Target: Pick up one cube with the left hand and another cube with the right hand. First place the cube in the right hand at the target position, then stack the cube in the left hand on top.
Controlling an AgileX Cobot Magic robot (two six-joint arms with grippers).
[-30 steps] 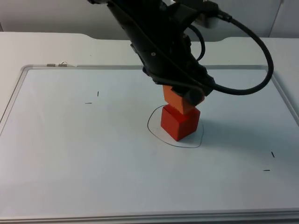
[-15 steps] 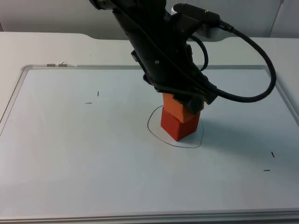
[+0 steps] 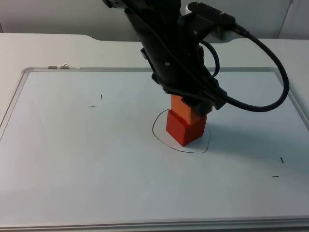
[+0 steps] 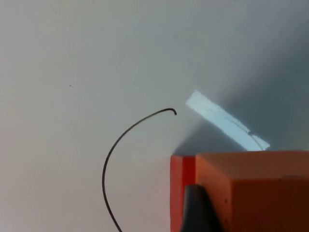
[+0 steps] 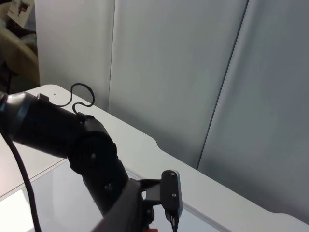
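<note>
— Orange cube: where is it being held?
— It is being gripped by the closed left hand, resting on the red cube inside the drawn outline on the bench.

We see an orange cube clamped between the left gripper's fingers. It rests on a red cube directly beneath.

Two cubes sit stacked on the white table: one orange cube on one red cube (inside one hand-drawn circle). One arm reaches over them; four small pen marks dot the surface.
</note>
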